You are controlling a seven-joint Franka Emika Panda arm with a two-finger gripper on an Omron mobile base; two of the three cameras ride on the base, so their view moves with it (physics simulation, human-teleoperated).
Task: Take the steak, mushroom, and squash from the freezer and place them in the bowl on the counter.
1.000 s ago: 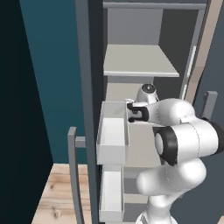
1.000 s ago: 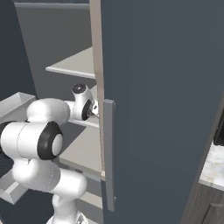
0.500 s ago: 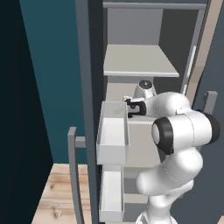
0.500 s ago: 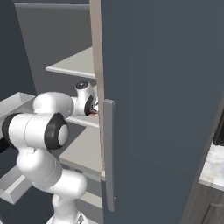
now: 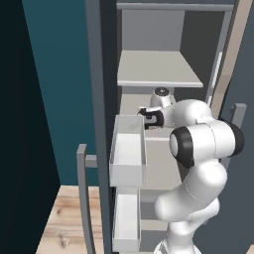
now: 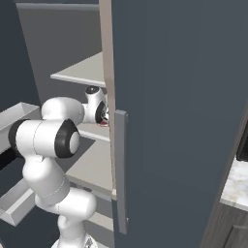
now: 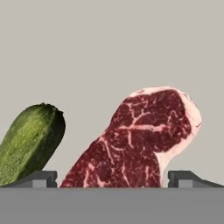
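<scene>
Jaws apart, straddling steak (image 7: pixel 140 140) on freezer (image 5: pixel 158 69) shelf; squash (image 7: pixel 28 142) just beside, bare shelf beyond.

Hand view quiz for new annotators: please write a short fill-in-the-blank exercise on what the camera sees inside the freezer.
1. Between the tips of the open end effector lies the ____.
2. Beside the steak, apart from it, lies a dark green ____.
3. Both foods rest on a pale ____ shelf.
4. In the left base view, the freezer's white door bins look ____.

Missing words: steak; squash; grey; empty
</scene>
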